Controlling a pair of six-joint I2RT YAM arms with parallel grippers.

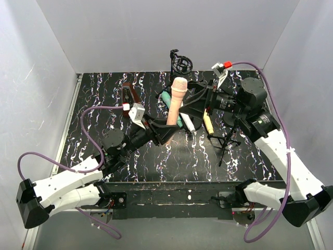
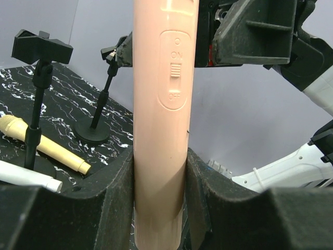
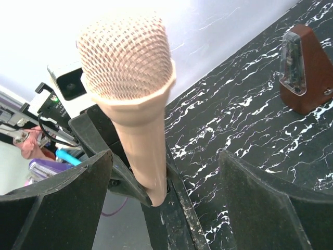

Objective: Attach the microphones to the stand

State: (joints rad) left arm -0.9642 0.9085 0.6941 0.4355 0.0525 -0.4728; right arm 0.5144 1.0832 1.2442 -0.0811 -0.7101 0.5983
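Peach-pink microphone (image 1: pixel 177 101): you're clamping it upright in the left gripper (image 2: pixel 158 174), right gripper (image 3: pixel 164 156) gaping empty near its head; no microphone is sitting on a stand (image 2: pixel 37 73) yet.

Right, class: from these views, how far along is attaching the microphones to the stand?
Done: nothing; no microphone sits on a stand yet. In hand: the left tool grips the peach-pink microphone upright, with the open right tool close beside it. Left: mounting that one, then the teal microphone, white microphone and yellow microphone lying on the table.
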